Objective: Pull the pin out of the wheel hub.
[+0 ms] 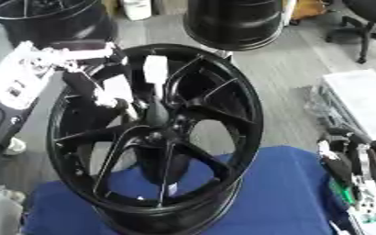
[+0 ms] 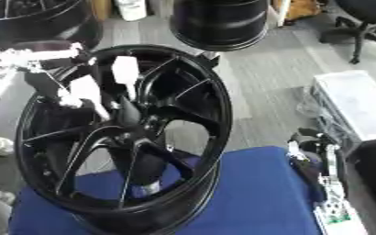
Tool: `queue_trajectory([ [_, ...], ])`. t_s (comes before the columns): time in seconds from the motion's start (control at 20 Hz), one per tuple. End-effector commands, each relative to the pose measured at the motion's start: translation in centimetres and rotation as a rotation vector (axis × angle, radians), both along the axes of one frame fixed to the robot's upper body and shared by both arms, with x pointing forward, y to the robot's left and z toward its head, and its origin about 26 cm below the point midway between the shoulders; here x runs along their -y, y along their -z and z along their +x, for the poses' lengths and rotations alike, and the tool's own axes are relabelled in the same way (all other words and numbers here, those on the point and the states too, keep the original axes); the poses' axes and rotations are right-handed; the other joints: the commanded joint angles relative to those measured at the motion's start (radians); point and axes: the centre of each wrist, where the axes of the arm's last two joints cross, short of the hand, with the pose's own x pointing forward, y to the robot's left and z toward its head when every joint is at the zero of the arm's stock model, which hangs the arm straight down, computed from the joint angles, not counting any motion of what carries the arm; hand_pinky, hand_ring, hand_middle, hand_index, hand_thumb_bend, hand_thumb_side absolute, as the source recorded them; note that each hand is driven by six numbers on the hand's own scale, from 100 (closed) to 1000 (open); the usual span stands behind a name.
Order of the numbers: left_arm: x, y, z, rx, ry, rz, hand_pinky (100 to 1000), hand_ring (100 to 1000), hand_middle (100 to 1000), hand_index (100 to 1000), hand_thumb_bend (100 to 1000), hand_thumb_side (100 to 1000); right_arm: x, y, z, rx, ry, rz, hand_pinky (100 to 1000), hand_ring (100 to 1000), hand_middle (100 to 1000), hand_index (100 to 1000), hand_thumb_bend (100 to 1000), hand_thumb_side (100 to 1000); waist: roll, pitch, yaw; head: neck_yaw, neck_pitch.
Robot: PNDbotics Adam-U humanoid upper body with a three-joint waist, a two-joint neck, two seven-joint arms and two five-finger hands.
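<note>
A big black spoked wheel hub (image 1: 223, 96) stands tilted on its rim on the blue cloth (image 1: 279, 193). A dark, tapering pin (image 1: 157, 114) sticks out of its centre bore. My left hand (image 1: 115, 87), black with white pads, reaches in from the upper left over the spokes. Its fingers (image 1: 155, 69) and thumb are close to the pin's upper end. The pin's lower end is lost in the dark centre of the hub. My right hand (image 1: 341, 161) rests at the lower right edge, fingers relaxed and holding nothing.
Two more black wheels stand on the floor behind, one at the top left (image 1: 47, 18) and one at the top middle (image 1: 233, 23). A white box (image 1: 364, 98) sits at the right, and an office chair (image 1: 367, 18) at the top right.
</note>
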Motion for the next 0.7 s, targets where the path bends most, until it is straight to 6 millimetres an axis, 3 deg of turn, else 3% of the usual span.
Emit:
queue_trajectory([
  [0.05,-0.6,-2.3,0.0,0.032,0.011,-0.011,530,383,412,513,303,224,0.3,-0.6,0.3,0.017,0.0,-0.008,657,579,679,705,100,419,-0.003,-0.015,0.0,0.001,-0.002],
  [0.55,-1.9,-6.0,-1.1,0.017,0.069,-0.036,509,365,389,493,284,223,0.4,-0.5,0.3,0.015,0.004,-0.008,656,578,679,705,100,419,-0.002,-0.018,0.004,0.002,-0.002],
  [0.7,-3.7,-8.4,-1.7,0.068,0.055,-0.06,509,360,385,491,286,222,0.6,-0.5,0.2,0.013,0.01,-0.009,656,578,679,705,100,420,0.0,-0.02,0.009,-0.001,-0.002],
])
